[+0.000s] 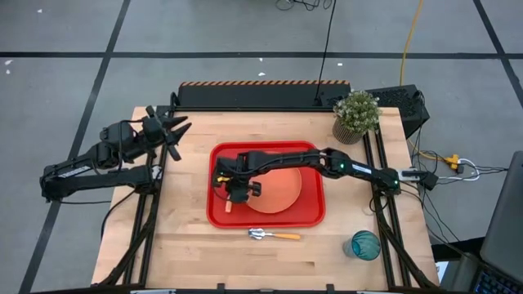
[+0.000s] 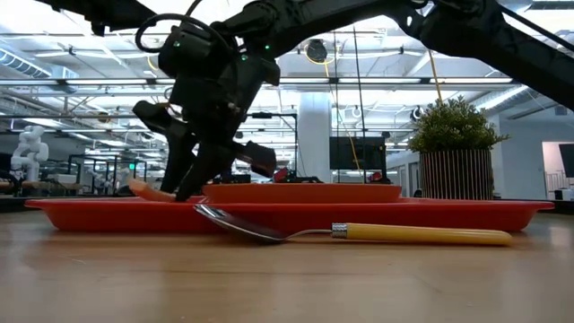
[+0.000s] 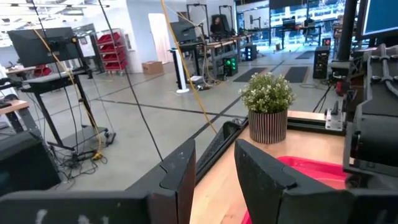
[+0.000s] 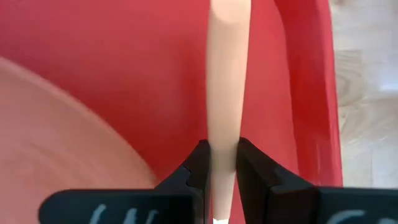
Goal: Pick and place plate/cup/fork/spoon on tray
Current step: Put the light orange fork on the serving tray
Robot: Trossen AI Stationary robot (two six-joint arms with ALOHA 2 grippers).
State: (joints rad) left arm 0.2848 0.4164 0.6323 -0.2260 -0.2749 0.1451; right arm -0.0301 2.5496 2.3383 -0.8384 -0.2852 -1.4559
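High view, your right end effector (image 1: 231, 194) pinching the fork (image 4: 227, 81) by its orange handle over the red tray (image 1: 315, 214) beside the plate (image 1: 278, 189), spoon (image 1: 274, 235) on the counter (image 1: 196, 245), left end effector (image 1: 173, 131) spread, parked off-tray.

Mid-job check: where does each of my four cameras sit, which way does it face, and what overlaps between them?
High: overhead, straight down on the tray, plate, spoon, cup; both arms show.
Low: tabletop height, level across the spoon and tray into the room; the right gripper drops in.
Left wrist: on the idle left arm off the table's left, looking past its open fingers at the plant.
Right wrist: looking down at the fork handle clamped over the tray.
Shared: high and low both show the spoon before the tray.
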